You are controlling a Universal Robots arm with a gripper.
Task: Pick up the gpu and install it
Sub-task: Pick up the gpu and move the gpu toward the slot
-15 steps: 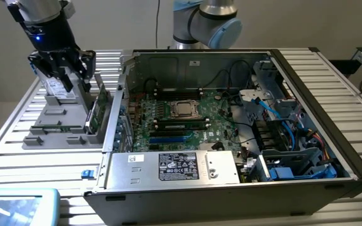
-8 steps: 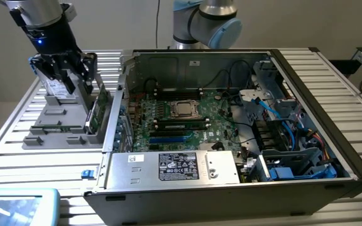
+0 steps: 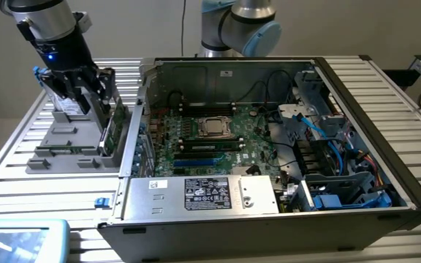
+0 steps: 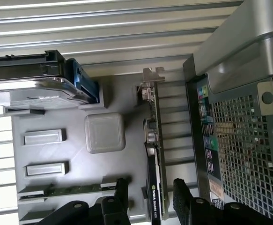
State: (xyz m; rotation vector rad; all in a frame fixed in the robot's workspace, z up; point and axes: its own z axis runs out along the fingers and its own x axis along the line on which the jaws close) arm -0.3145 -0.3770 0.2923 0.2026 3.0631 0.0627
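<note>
Exterior view: one gripper point(image 3: 94, 97) hangs over a gray holder point(image 3: 64, 156). The holder sits at 9 o'clock from the open computer case point(image 3: 364, 148) as that view frames it, both on a slatted table point(image 3: 28, 189). One gpu point(image 3: 113, 129) stands on edge in the holder, along the side nearest the case, just below the fingertips.

This view gives the case interior:
- one motherboard point(image 3: 203, 145)
- one CPU socket point(image 3: 216, 127) near the board's middle
- one power supply point(image 3: 203, 193) at 6 o'clock from the socket
- blue cables point(image 3: 320, 129) at 3 o'clock from the socket

One arm base point(image 3: 240, 27) stands at 12 o'clock, behind the case. One screen corner point(image 3: 17, 238) is at 7 o'clock of the scene.

Wrist view adds the grip detail. The gripper point(image 4: 151, 183) is released, nothing grasped. Its two black fingers point(image 4: 122, 187) are spread wide, one on each side of the gpu point(image 4: 153, 154), with a gap showing on both sides. The card is seen edge-on, its silver bracket at the end away from the fingers.

It also adds the holder's other contents:
- one hard drive point(image 4: 28, 91) with one blue clip point(image 4: 82, 82)
- one square pad point(image 4: 104, 132)
- two small raised bars point(image 4: 42, 137)
- one memory stick point(image 4: 66, 190) lying in a slot

The case's perforated rear panel point(image 4: 248, 150) is near the gpu, on the side away from the pad.
</note>
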